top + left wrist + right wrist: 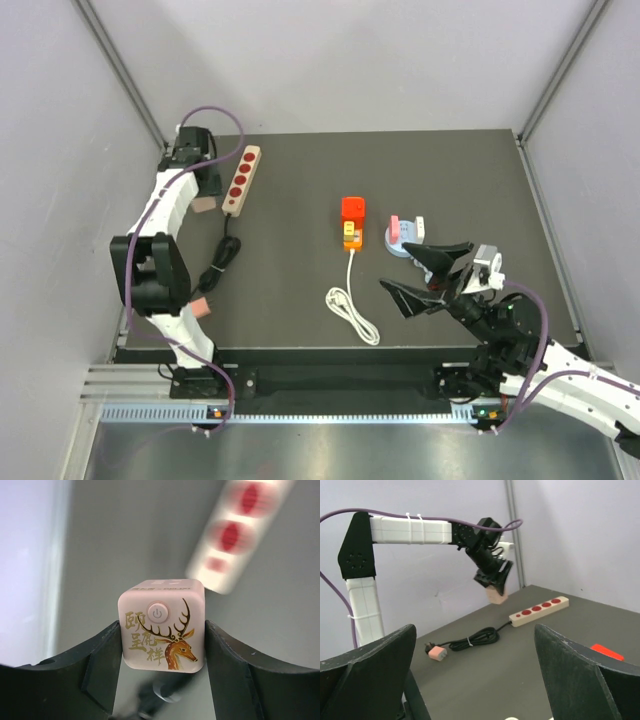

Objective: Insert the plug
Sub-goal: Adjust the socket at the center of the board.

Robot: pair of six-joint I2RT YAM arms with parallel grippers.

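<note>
The red plug [352, 208] sits at the far end of the small orange power strip [351, 236] in the middle of the table; its red corner [606, 652] shows at the right of the right wrist view. My right gripper [393, 266] hangs open and empty to the right of the strip, its jaws [475, 635] spread wide. My left gripper [205, 196] is at the far left, shut on a pale pink cube [162, 630] printed with a deer and a power button. That cube is held above the table beside a beige strip.
A beige power strip with red sockets [240, 180] lies at the back left, its black cord [220, 262] running to a small pink adapter [202, 307]. A white cord [350, 305] trails from the orange strip. A blue and pink object [405, 236] lies beside my right gripper.
</note>
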